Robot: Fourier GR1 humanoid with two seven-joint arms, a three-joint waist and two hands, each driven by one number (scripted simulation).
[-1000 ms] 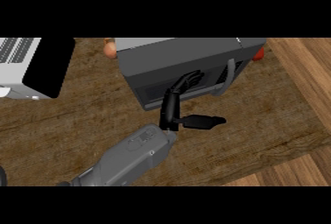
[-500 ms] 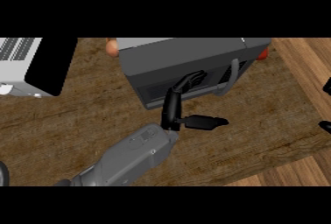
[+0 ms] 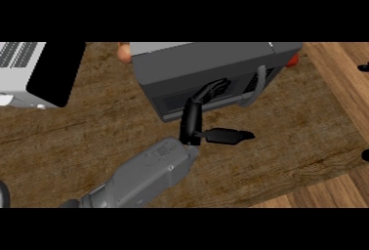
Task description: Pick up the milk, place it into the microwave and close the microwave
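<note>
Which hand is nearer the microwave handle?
Left. The left hand touches the microwave door just beside the handle; the right hand barely shows at the view's right edge, well apart.

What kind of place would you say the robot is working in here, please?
Probably a kitchen: a dark grey microwave with a handle stands on a wooden counter, with a white appliance at the left.

A grey forearm (image 3: pixel 144 178) with a smooth, rounded casing of matte metal tone, faint panel seams across its upper surface, narrows toward the wrist. At that wrist it joins a black hand (image 3: pixel 194 122) made of slim, glossy segmented fingers (image 3: pixel 210 92) and a thicker thumb (image 3: pixel 229 136) with a rounded tip. Small black shapes at the right edge of the head view are too little to identify.
</note>
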